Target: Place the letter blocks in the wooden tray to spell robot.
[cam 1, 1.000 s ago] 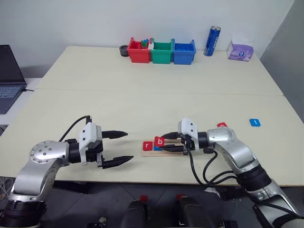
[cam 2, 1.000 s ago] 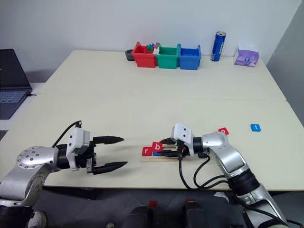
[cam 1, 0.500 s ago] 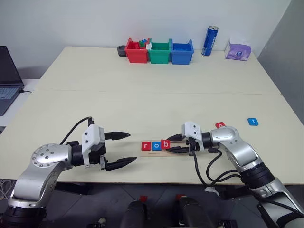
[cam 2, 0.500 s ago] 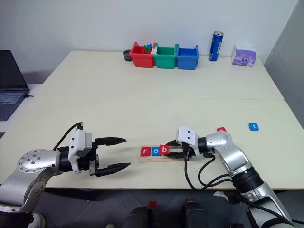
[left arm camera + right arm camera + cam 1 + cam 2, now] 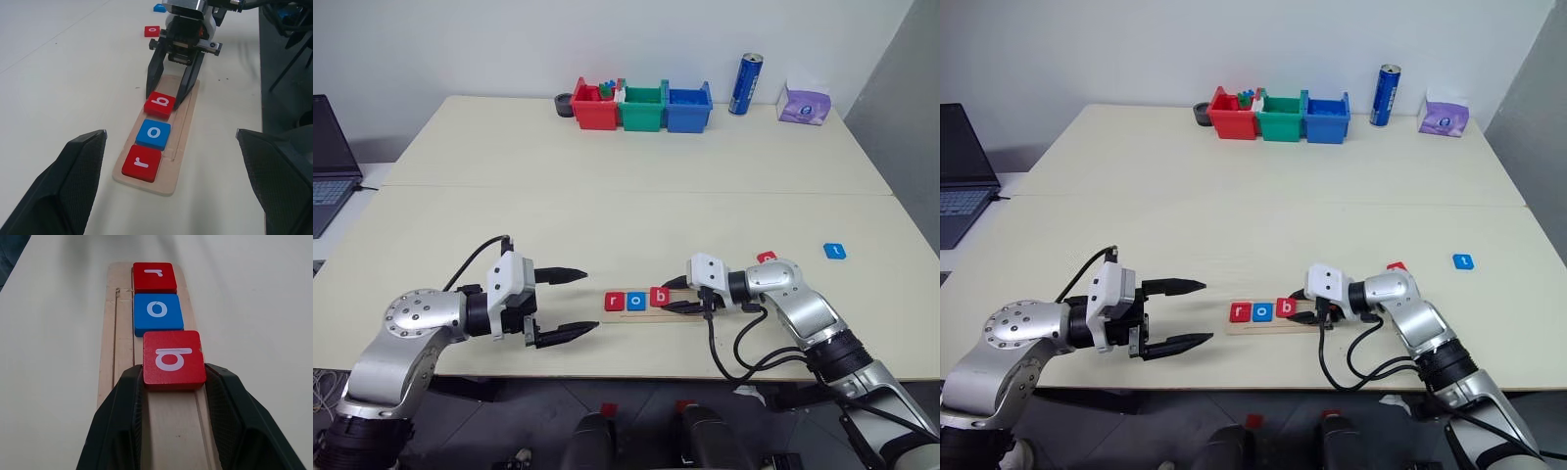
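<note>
Since earlier, our right gripper (image 5: 167,96) has lowered the b tile (image 5: 173,359) into the tray (image 5: 185,115) and still clasps it. We should seat it flush beside the o tile (image 5: 157,311) before letting go. Our left gripper (image 5: 564,304) hangs open, empty.

the far end of the wooden tray (image 5: 677,313) lies under the right gripper (image 5: 677,295), so its last slots are hidden. the red tile (image 5: 767,258) behind that arm is half covered, and its letter cannot be read in the head views. the laptop (image 5: 331,157) is cut off by the picture's edge. what sits inside the red bin (image 5: 597,106) is too small to tell.
</note>
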You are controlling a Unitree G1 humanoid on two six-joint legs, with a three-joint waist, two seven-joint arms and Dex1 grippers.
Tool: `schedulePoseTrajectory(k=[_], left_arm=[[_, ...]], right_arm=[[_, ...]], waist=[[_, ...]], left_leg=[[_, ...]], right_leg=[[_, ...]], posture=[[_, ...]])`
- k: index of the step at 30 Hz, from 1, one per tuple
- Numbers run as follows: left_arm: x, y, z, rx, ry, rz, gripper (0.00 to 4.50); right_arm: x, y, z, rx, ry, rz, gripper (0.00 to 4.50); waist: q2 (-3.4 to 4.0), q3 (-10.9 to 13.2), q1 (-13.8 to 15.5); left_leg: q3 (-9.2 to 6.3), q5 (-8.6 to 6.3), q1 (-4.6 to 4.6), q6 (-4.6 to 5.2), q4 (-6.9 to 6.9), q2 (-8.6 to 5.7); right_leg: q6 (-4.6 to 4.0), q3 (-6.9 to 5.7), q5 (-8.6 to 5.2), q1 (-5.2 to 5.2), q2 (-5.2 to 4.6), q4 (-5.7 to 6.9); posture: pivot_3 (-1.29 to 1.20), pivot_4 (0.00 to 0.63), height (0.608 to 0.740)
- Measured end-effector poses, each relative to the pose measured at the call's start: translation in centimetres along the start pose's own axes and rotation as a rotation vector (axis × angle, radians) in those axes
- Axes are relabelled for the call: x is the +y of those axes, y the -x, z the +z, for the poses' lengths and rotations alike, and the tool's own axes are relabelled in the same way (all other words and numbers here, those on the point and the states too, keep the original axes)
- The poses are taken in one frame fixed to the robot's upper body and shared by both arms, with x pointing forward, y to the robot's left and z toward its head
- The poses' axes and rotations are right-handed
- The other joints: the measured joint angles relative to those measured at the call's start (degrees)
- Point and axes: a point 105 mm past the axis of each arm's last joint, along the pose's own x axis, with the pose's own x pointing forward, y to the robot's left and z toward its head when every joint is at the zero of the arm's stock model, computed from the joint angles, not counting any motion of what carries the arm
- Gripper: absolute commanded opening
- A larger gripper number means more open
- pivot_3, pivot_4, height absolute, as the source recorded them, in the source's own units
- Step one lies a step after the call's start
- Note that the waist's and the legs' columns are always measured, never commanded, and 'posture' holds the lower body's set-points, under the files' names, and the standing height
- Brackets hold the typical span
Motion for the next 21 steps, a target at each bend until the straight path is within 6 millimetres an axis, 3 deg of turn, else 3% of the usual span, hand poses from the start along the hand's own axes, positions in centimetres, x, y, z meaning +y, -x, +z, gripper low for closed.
schedulePoseTrajectory(k=[21], left_arm=[[0.18, 0.07, -0.3, 0.011, -0.012, 0.01, 4.5]], right_arm=[[0.12, -0.15, 0.2, -0.001, -0.001, 0.038, 1.45]], waist=[[0.0, 0.0, 0.0]], left_leg=[[0.0, 0.0, 0.0, 0.0, 0.0, 0.0]], right_leg=[[0.0, 0.0, 0.0, 0.0, 0.0, 0.0]], posture=[[0.0, 0.15, 0.74]])
